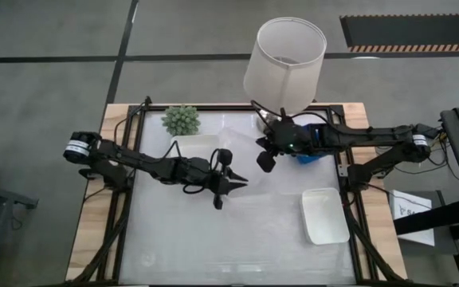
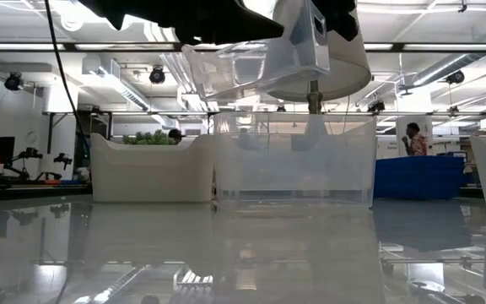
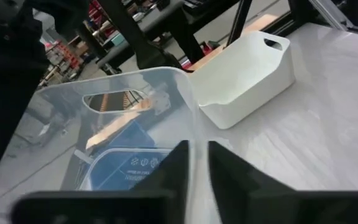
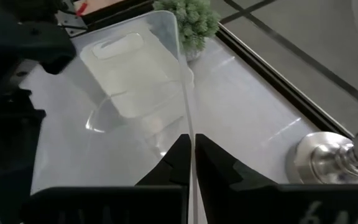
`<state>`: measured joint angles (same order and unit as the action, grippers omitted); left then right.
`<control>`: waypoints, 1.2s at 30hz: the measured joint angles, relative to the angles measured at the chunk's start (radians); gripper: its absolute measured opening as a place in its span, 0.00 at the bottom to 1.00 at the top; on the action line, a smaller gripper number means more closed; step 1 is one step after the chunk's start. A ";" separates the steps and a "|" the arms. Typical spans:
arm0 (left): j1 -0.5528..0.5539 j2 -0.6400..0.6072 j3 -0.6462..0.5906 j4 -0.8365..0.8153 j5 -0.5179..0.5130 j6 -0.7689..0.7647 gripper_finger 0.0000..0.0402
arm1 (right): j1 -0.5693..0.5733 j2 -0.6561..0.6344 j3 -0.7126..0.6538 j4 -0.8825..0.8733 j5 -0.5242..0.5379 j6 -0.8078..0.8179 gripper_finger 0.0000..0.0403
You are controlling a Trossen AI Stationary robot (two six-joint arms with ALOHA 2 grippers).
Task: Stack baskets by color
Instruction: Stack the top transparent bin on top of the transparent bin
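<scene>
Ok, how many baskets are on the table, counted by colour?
White baskets: 2
Blue basket: 1
Clear baskets: 2, one on the table and one lifted above it
Total: 5

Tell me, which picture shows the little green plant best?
The high view: the green plant shows whole from above, near the table's far edge. The right wrist view shows it too, past the clear basket. The low view shows only its top over a white basket. The left wrist view misses it.
</scene>
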<state>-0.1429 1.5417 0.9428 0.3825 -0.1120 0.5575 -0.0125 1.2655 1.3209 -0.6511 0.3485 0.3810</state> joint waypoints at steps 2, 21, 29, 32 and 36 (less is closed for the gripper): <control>0.000 0.000 0.000 -0.008 0.006 0.005 0.03 | 0.002 0.000 0.000 0.013 -0.005 -0.014 0.02; -0.029 -0.126 -0.013 -0.170 0.592 0.104 0.00 | 0.035 -0.064 0.083 -0.007 -0.428 -0.186 0.47; -0.031 -0.219 -0.040 -0.287 1.129 0.115 0.00 | 0.115 -0.109 0.060 0.070 -0.668 -0.568 0.47; -0.034 -0.219 -0.065 -0.283 1.138 0.136 0.00 | 0.170 -0.051 0.056 0.132 -0.662 -0.680 0.47; -0.041 -0.199 -0.089 -0.223 1.217 0.133 0.00 | 0.203 0.042 0.056 0.222 -0.662 -0.808 0.47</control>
<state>-0.1843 1.3427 0.8534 0.1599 1.1049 0.6910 0.1904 1.3074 1.3766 -0.4293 -0.3139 -0.4266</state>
